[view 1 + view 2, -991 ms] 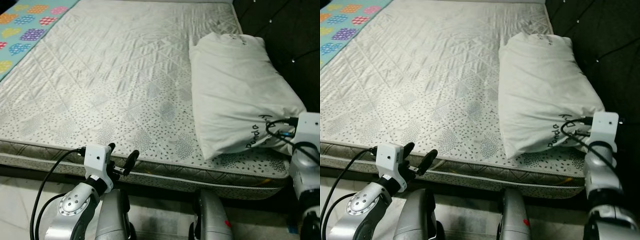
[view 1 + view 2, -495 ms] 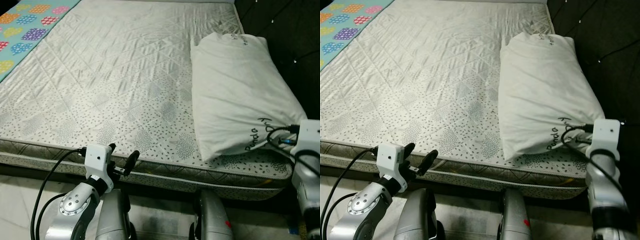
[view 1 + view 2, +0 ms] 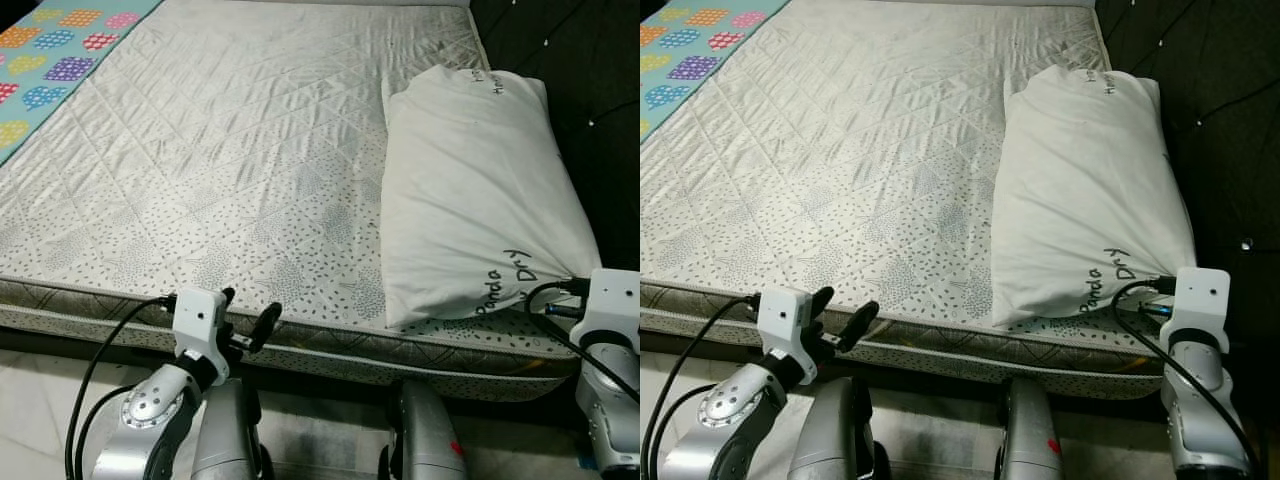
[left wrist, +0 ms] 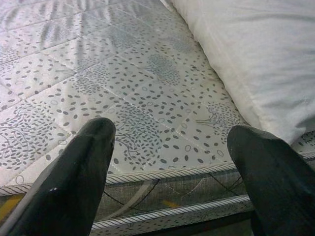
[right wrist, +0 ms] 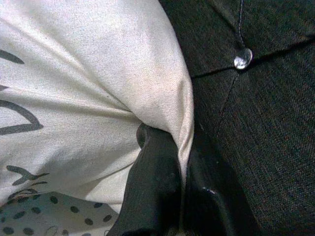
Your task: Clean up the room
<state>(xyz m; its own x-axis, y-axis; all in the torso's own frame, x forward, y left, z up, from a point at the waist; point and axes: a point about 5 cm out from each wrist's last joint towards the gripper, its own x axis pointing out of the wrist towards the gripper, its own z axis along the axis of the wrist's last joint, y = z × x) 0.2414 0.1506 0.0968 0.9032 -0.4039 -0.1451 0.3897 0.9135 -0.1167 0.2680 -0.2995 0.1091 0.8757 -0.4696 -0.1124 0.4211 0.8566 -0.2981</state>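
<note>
Right gripper [image 5: 179, 196] pinches the white pillow's [image 3: 470, 190] corner on the mattress [image 3: 220, 170]; left gripper [image 4: 172, 167] hangs spread.

Off-white quilted mattress [image 3: 230, 150] with grey leaf-speckle print and diamond stitching, plain white fabric pillow [image 3: 475, 190] with black lettering, teal bedsheet [image 3: 45, 60] with multicoloured hearts at the mattress's far left corner, black button-tufted headboard [image 5: 256, 98] beside the pillow
</note>
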